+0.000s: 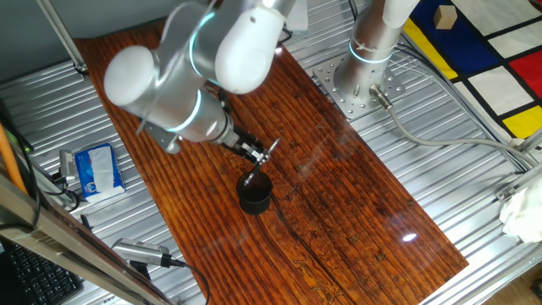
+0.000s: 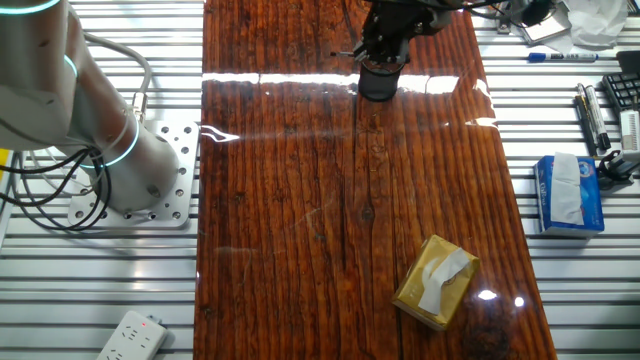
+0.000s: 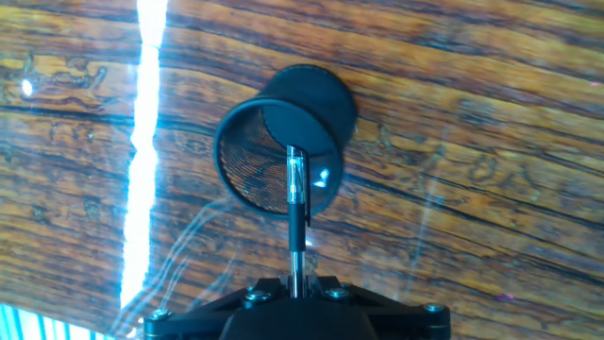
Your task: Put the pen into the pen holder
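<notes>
The pen holder is a small black cup standing on the wooden board; it also shows in the other fixed view and the hand view. The pen is a thin dark and silvery stick held between my fingers, its tip pointing over the cup's open mouth. In one fixed view the pen slants down from my gripper to the cup's rim. My gripper is shut on the pen, just above and beside the cup. In the other fixed view my gripper hangs over the cup.
A yellow tissue pack lies on the near part of the board. A blue tissue pack and a silver tool with a cable lie off the board's left side. The arm's base plate stands at the back.
</notes>
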Tool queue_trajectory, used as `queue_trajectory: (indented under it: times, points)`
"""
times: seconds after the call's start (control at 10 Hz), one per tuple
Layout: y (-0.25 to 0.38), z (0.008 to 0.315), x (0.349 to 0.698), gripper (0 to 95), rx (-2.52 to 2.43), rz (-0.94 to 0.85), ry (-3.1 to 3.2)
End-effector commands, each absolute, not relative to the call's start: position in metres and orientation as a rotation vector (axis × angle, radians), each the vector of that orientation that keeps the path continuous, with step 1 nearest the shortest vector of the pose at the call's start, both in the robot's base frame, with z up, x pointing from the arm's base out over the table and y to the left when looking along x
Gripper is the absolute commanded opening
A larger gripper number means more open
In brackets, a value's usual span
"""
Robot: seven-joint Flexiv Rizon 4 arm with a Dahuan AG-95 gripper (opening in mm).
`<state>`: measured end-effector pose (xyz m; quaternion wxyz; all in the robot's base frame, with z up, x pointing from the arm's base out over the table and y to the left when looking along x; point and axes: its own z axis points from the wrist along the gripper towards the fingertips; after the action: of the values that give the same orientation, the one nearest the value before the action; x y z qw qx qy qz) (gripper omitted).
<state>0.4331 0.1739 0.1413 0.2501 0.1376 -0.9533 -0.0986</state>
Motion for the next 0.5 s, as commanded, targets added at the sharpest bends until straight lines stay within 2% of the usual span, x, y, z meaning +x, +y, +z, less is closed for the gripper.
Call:
queue_trajectory:
  times: [0.1, 0.5]
  points:
    - [0.177, 0.1389, 0.4334, 0.0, 0.381, -0.272, -2.569]
    - [0.182, 0.1356, 0.4365, 0.0, 0.381, -0.274, -2.534]
